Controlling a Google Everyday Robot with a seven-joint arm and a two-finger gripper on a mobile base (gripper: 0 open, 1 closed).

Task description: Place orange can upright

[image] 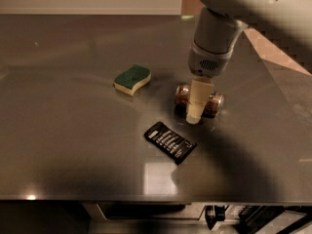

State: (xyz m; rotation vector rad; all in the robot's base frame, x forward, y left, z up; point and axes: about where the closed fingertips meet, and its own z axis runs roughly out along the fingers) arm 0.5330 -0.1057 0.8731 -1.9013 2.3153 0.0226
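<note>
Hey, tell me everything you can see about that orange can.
The orange can lies on its side on the grey table, its length running left to right. Its body looks like shiny metal, brownish-orange with dark mottled print. The gripper hangs in front of its middle, hiding that part; whether they touch cannot be told.

orange can (215,104) lying sideways, pincer (194,115) over it

I find the worktop (73,130) grey and glossy, with a pale square reflection near its front edge. A sponge (132,79), green over yellow, lies flat left of centre, toward the back edge. A black packet (170,142) with white print lies flat and skewed, nearer the front edge, apart from the sponge. My gripper (194,116) hangs right of centre, touching neither.
</note>
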